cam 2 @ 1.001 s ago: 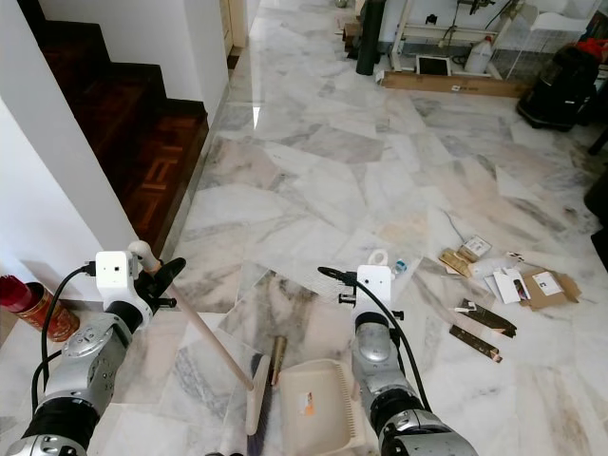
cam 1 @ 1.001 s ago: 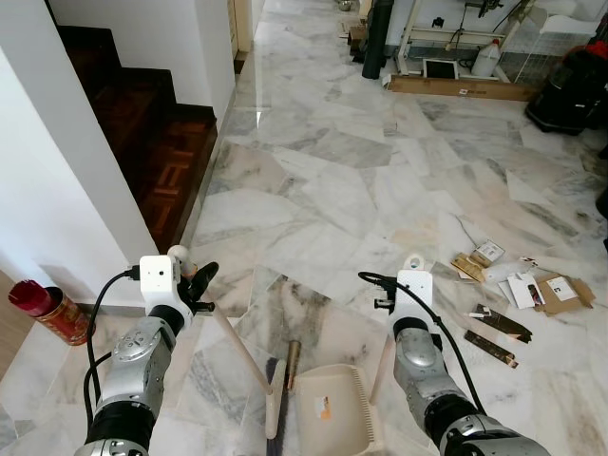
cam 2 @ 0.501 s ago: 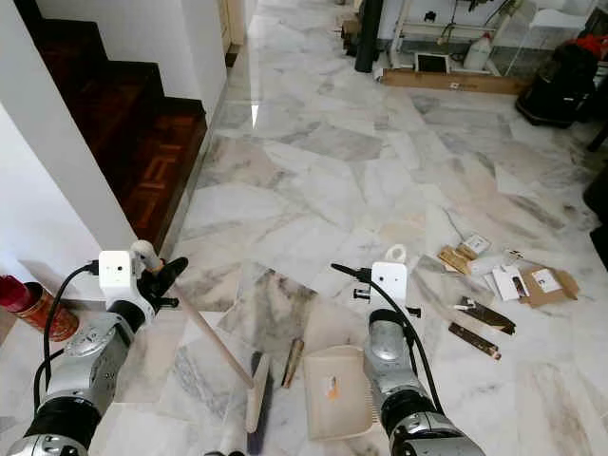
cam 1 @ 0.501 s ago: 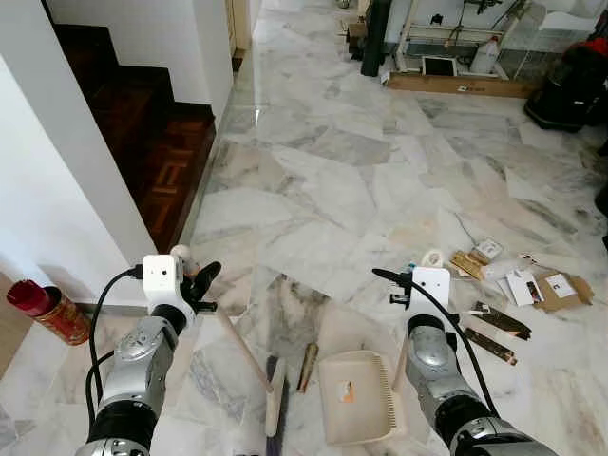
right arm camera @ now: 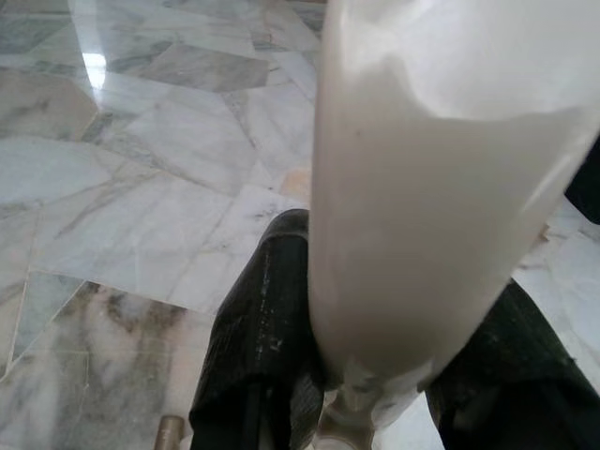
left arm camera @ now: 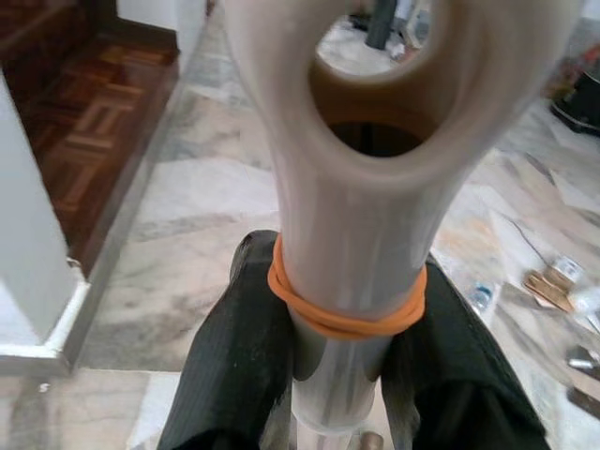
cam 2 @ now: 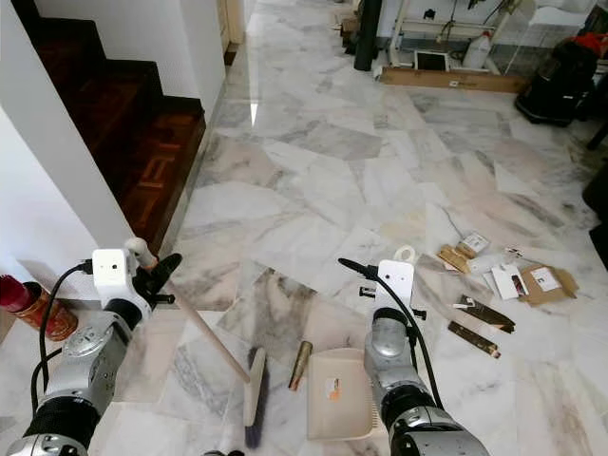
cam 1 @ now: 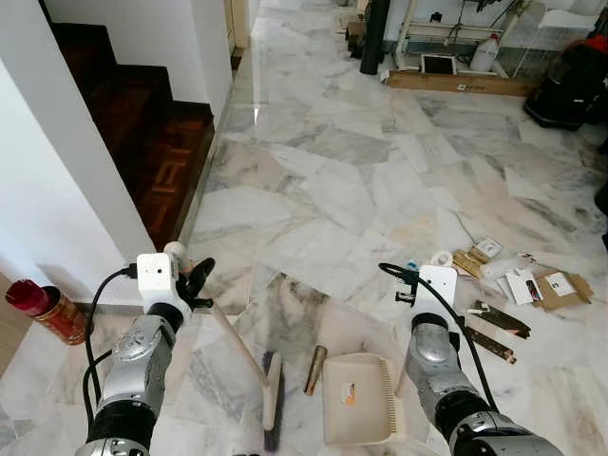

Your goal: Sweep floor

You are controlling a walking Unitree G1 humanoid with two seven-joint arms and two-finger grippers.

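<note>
Paper scraps lie right of the dustpan.

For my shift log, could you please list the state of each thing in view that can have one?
Left gripper: shut on the broom handle.
Right gripper: shut on the dustpan handle.
Broom: head down on the floor, handle tilted.
Dustpan: flat on the floor, no debris visible inside.
Brown tube: lying between broom and dustpan.
Paper scraps: scattered, unswept.
</note>
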